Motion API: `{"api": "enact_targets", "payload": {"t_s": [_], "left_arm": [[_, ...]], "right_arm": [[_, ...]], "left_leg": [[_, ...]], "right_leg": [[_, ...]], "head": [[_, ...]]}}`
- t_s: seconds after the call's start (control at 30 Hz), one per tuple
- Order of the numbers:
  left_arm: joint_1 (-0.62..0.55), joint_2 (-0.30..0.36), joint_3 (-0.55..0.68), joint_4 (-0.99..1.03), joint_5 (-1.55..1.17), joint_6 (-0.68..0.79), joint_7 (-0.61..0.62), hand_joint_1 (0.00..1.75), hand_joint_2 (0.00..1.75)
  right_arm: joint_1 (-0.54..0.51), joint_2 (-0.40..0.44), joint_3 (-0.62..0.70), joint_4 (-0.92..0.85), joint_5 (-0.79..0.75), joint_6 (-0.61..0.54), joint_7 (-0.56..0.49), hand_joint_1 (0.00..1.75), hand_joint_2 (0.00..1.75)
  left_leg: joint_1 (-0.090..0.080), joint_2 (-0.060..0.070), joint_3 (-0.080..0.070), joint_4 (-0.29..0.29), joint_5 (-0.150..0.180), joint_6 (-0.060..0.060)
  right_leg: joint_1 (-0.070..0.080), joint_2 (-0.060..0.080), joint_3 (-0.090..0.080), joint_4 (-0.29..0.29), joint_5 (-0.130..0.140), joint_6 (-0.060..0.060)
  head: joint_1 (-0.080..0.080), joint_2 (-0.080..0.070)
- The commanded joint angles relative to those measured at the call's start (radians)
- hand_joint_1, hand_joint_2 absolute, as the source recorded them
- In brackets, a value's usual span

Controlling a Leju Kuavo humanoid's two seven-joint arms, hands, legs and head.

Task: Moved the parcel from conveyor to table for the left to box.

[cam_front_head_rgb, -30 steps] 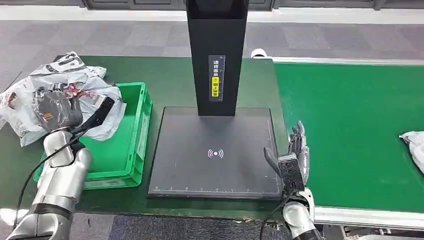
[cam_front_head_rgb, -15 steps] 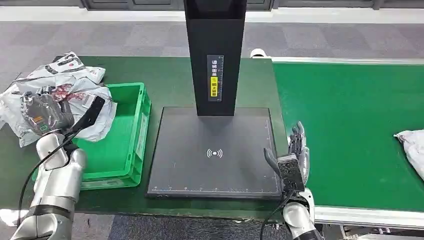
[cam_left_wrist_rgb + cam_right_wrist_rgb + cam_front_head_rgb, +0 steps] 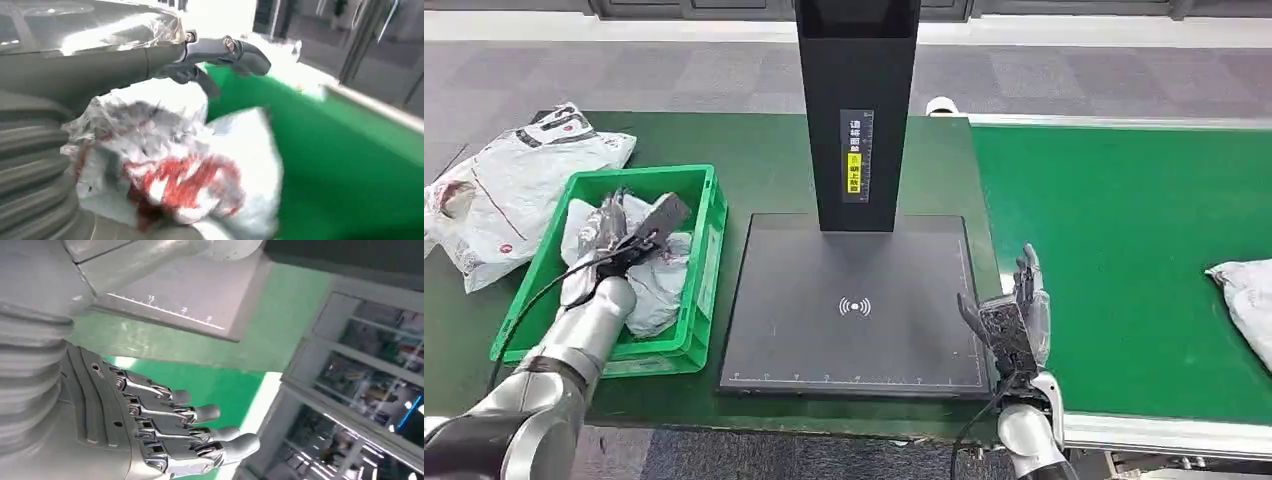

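1. Fingers [image 3: 235, 52] of the left hand [image 3: 629, 235] are seen curled over a crumpled white parcel [image 3: 649, 285] with red print, which is held inside the green crate [image 3: 707, 270]; in the left wrist view the parcel [image 3: 175, 170] is pressed against the palm.
2. Fingers [image 3: 200, 432] of the right hand [image 3: 1014, 315] are shown spread apart and extended, with nothing held; the hand is raised at the boundary between the scanner plate and the conveyor.
3. The green crate is placed on the green counter [image 3: 764, 160], at 9 o'clock of the scanner plate [image 3: 854, 300] and just beside it.
4. A black post [image 3: 856, 110] with a yellow label is mounted upright at the 12 o'clock edge of the scanner plate.
5. A second white bag [image 3: 514, 190] is laid on the counter at 10 o'clock of the crate, touching its rim.
6. The green conveyor [image 3: 1124, 260] is located at 3 o'clock of the scanner plate; another pale parcel [image 3: 1246, 300] is seen on it at the far 3 o'clock edge, well apart from the right hand.
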Motion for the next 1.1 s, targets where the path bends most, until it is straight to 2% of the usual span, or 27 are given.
{"api": "enact_targets", "payload": {"t_s": [0.03,0.1,0.13,0.17,0.23,0.3,0.33,0.37,0.4,0.43,0.47,0.53,0.67,0.73,0.87,0.93,1.0,1.1], "left_arm": [[-0.071,-0.041,-0.038,0.039,0.111,0.086,-0.043,0.00,1.75],[-0.067,-0.041,-0.042,0.038,0.114,0.089,-0.042,0.00,1.75],[-0.051,-0.050,-0.024,0.006,0.145,0.155,-0.066,0.00,1.75],[-0.014,-0.078,0.006,-0.064,0.221,0.354,-0.196,0.00,1.75],[0.052,-0.108,0.037,-0.214,0.168,0.378,-0.211,0.00,1.75],[0.124,-0.210,0.155,-0.382,0.090,0.378,-0.318,0.00,1.75],[0.119,-0.244,0.161,-0.355,0.196,0.378,-0.412,0.00,1.75],[0.112,-0.263,0.109,-0.317,0.348,0.321,-0.479,0.00,1.75],[0.107,-0.258,0.036,-0.289,0.451,0.270,-0.467,0.00,1.75],[0.104,-0.255,-0.023,-0.270,0.481,0.316,-0.454,0.00,1.75],[0.101,-0.254,-0.028,-0.267,0.487,0.317,-0.452,0.00,1.75],[0.100,-0.244,-0.102,-0.256,0.699,0.066,-0.468,0.00,1.75],[0.112,-0.303,-0.195,-0.180,0.949,-0.177,-0.527,0.00,1.75],[0.125,-0.334,-0.234,-0.142,1.043,-0.252,-0.547,0.00,1.75],[0.126,-0.349,-0.266,-0.111,1.110,-0.268,-0.560,0.00,1.75],[0.129,-0.352,-0.286,-0.095,1.125,-0.288,-0.547,0.00,1.75],[0.131,-0.357,-0.339,-0.053,1.128,-0.287,-0.560,0.00,1.75],[0.135,-0.360,-0.361,-0.030,1.131,-0.254,-0.592,0.00,1.75]], "right_arm": [[-0.082,-0.024,-0.006,0.095,0.015,0.032,0.029,0.00,1.75],[-0.084,-0.024,-0.005,0.101,0.012,0.030,0.025,0.00,1.75],[-0.089,-0.022,-0.009,0.106,0.006,0.011,0.000,0.00,1.75],[-0.114,-0.020,-0.009,0.139,0.030,-0.045,-0.028,0.00,1.75],[-0.136,-0.016,-0.015,0.168,0.020,-0.064,-0.049,0.00,1.75],[-0.153,-0.012,-0.025,0.199,0.025,-0.111,-0.069,0.00,1.75],[-0.158,-0.012,-0.032,0.215,0.033,-0.143,-0.079,0.00,1.75],[-0.164,-0.017,-0.042,0.229,0.032,-0.166,-0.085,0.00,1.75],[-0.169,-0.028,-0.047,0.241,0.039,-0.190,-0.092,0.00,1.75],[-0.169,-0.035,-0.054,0.241,0.034,-0.182,-0.096,0.00,1.75],[-0.169,-0.037,-0.055,0.241,0.034,-0.180,-0.097,0.00,1.75],[-0.173,-0.050,-0.067,0.242,0.033,-0.199,-0.093,0.00,1.75],[-0.195,-0.078,-0.105,0.287,0.039,-0.231,-0.101,0.00,1.75],[-0.202,-0.083,-0.125,0.322,0.032,-0.242,-0.113,0.00,1.75],[-0.211,-0.088,-0.136,0.355,0.024,-0.244,-0.134,0.00,1.75],[-0.205,-0.094,-0.147,0.368,0.043,-0.283,-0.119,0.00,1.75],[-0.182,-0.081,-0.231,0.361,0.147,-0.283,-0.099,0.00,1.75],[-0.167,-0.089,-0.256,0.365,0.150,-0.283,-0.107,0.00,1.75]], "left_leg": [[0.001,0.001,0.003,-0.002,0.000,0.000],[0.001,0.001,0.004,-0.002,0.001,0.000],[0.001,0.001,0.001,-0.001,0.000,0.000],[0.001,0.000,0.002,-0.001,0.001,0.000],[0.000,0.002,0.002,-0.001,0.000,0.000],[0.001,0.002,0.003,-0.002,0.000,0.001],[0.000,0.002,0.002,-0.002,0.000,0.001],[0.000,0.002,0.003,-0.002,0.000,0.001],[0.000,-0.001,0.005,-0.003,0.000,0.001],[0.000,-0.002,0.003,-0.002,0.001,0.001],[0.000,-0.006,0.004,-0.003,0.001,0.002],[-0.001,-0.004,0.003,-0.002,0.001,0.001],[-0.001,-0.005,0.002,-0.001,0.000,0.002],[-0.002,-0.005,0.003,-0.002,0.001,0.002],[-0.002,-0.005,0.004,-0.002,0.001,0.003],[-0.002,-0.002,0.005,-0.002,0.000,0.003],[-0.002,-0.003,0.004,-0.002,0.000,0.002],[-0.002,-0.006,0.005,-0.003,0.000,0.003]], "right_leg": [[0.001,0.001,0.003,-0.002,0.001,0.000],[0.001,0.000,0.004,-0.003,0.001,0.000],[0.002,0.000,0.001,-0.002,0.001,0.000],[0.001,0.000,0.002,-0.002,0.000,0.000],[0.001,0.001,0.001,-0.001,0.000,0.000],[0.002,0.002,0.003,-0.003,0.001,0.000],[0.001,0.001,0.002,-0.002,0.000,0.000],[0.001,0.001,0.003,-0.003,0.000,0.001],[0.001,-0.002,0.006,-0.005,0.000,0.001],[0.001,-0.002,0.004,-0.002,0.000,0.001],[0.001,-0.006,0.006,-0.005,0.000,0.001],[0.000,-0.005,0.005,-0.004,0.000,0.001],[-0.001,-0.005,0.004,-0.003,0.000,0.001],[-0.002,-0.005,0.004,-0.004,0.001,0.002],[-0.002,-0.006,0.006,-0.005,0.001,0.002],[-0.002,-0.002,0.006,-0.005,0.001,0.002],[-0.003,-0.003,0.005,-0.003,0.000,0.002],[-0.002,-0.006,0.007,-0.005,0.000,0.002]], "head": [[0.000,0.000],[0.000,0.000],[0.000,0.000],[0.000,0.000],[0.000,0.000],[0.000,0.000],[0.000,0.000],[0.000,0.000],[0.000,0.000],[0.000,0.000],[0.000,0.000],[0.000,0.000],[0.000,0.000],[0.000,0.000],[0.000,0.000],[0.000,0.000],[0.000,0.000],[0.000,0.000]]}}
